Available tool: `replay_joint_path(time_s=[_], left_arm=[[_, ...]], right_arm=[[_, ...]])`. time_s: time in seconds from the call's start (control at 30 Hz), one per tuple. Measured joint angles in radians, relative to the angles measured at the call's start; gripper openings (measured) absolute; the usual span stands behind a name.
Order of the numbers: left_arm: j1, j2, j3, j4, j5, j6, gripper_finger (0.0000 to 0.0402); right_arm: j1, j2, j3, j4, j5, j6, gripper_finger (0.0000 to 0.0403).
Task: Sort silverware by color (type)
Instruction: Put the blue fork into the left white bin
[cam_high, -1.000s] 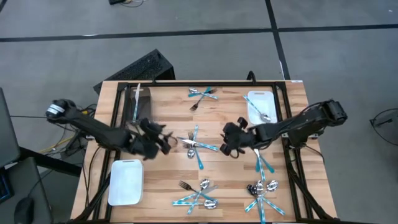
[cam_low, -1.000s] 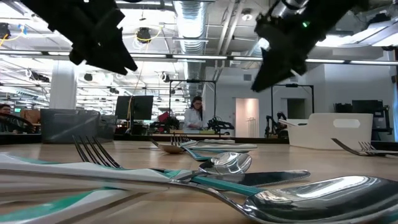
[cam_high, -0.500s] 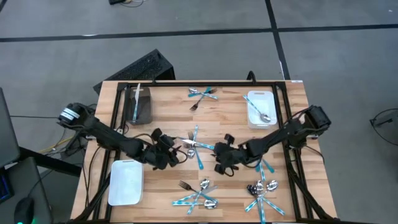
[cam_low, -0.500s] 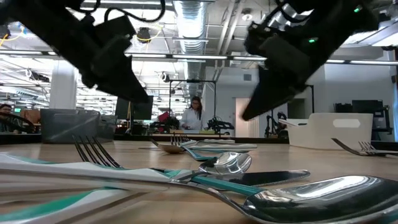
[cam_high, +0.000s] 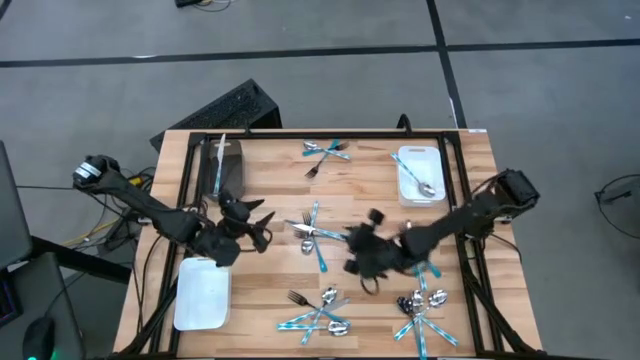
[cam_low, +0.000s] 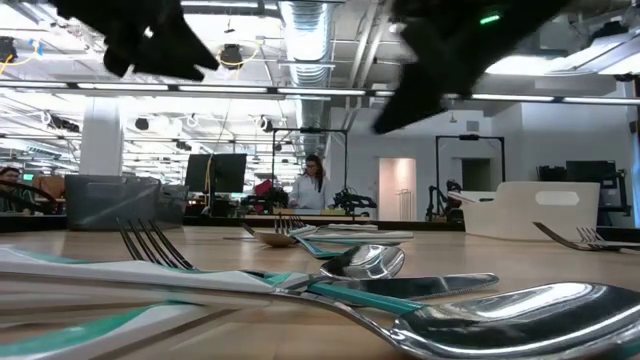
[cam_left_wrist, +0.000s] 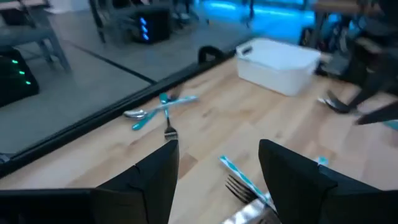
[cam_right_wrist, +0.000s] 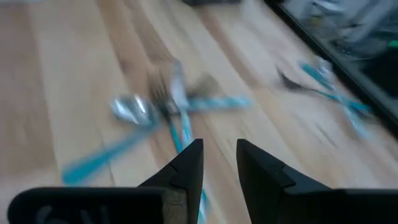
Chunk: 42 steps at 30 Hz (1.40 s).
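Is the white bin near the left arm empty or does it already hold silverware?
Empty. In the high view the white bin by the left gripper shows only bare white floor, no silverware inside.

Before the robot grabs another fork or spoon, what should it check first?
1. Left gripper open, nothing in it: ok.
2. Right gripper fingers apart, nothing between them: ok.
3. Centre pile of silverware lies between both grippers, reachable: ok.
4. Pieces there overlap, so a single clean pick: not ok.
5. White bin near the left arm has room: ok.
6. Which piece is the target: cannot tell.
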Motion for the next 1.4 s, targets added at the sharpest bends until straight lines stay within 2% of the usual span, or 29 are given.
replay_joint_path(time_s=[0.13, 0.2, 0.27, 0.4, 0.53, 0.63, 0.7, 0.87, 0.93, 1.03, 1.13, 1.2, 1.27, 1.33, 1.4], left_arm=[[0.02, 0.039, -0.082, 0.034, -0.062, -0.083, 0.021], [0.055, 0.056, -0.102, 0.037, -0.067, -0.095, 0.021], [0.092, 0.068, -0.105, 0.052, -0.05, -0.102, 0.021], [0.171, 0.072, -0.077, 0.117, 0.07, -0.041, 0.021], [0.226, 0.071, -0.046, 0.127, 0.278, 0.087, 0.021], [0.226, 0.071, -0.042, 0.127, 0.384, 0.119, 0.021], [0.219, 0.071, -0.042, 0.128, 0.365, 0.13, 0.021], [0.238, 0.071, -0.042, 0.16, 0.239, 0.183, 0.021], [0.251, 0.071, -0.042, 0.186, 0.212, 0.209, 0.021], [0.288, 0.071, -0.043, 0.23, 0.192, 0.292, 0.021], [0.349, 0.071, -0.042, 0.308, 0.167, 0.478, 0.021], [0.402, 0.071, -0.042, 0.321, 0.22, 0.556, 0.021], [0.47, 0.071, -0.042, 0.323, 0.338, 0.57, 0.021], [0.541, 0.071, -0.042, 0.322, 0.449, 0.551, 0.021], [0.597, 0.071, -0.042, 0.318, 0.502, 0.547, 0.021]], right_arm=[[0.06, -0.068, -0.01, -0.288, 0.039, 0.329, 0.0119], [0.071, -0.079, -0.019, -0.341, 0.033, 0.446, 0.0119], [0.067, -0.078, -0.024, -0.313, 0.027, 0.46, 0.0119], [0.012, -0.067, -0.025, -0.178, -0.07, 0.345, 0.0119], [-0.033, -0.016, -0.025, 0.008, -0.231, 0.226, 0.0119], [-0.031, 0.032, -0.023, 0.089, -0.272, 0.207, 0.0119], [-0.024, 0.069, -0.024, 0.093, -0.26, 0.206, 0.0118], [-0.061, 0.154, -0.015, 0.122, -0.258, 0.221, 0.0118], [-0.087, 0.163, 0.009, 0.119, -0.332, 0.207, 0.0118], [-0.135, 0.159, 0.077, 0.138, -0.475, 0.094, 0.0118], [-0.175, 0.145, 0.151, 0.106, -0.513, -0.068, 0.0118], [-0.205, 0.143, 0.2, 0.1, -0.493, -0.173, 0.0118], [-0.245, 0.141, 0.233, 0.059, -0.452, -0.248, 0.0118], [-0.298, 0.142, 0.258, 0.01, -0.442, -0.28, 0.0118], [-0.362, 0.142, 0.265, -0.032, -0.454, -0.281, 0.0118]])
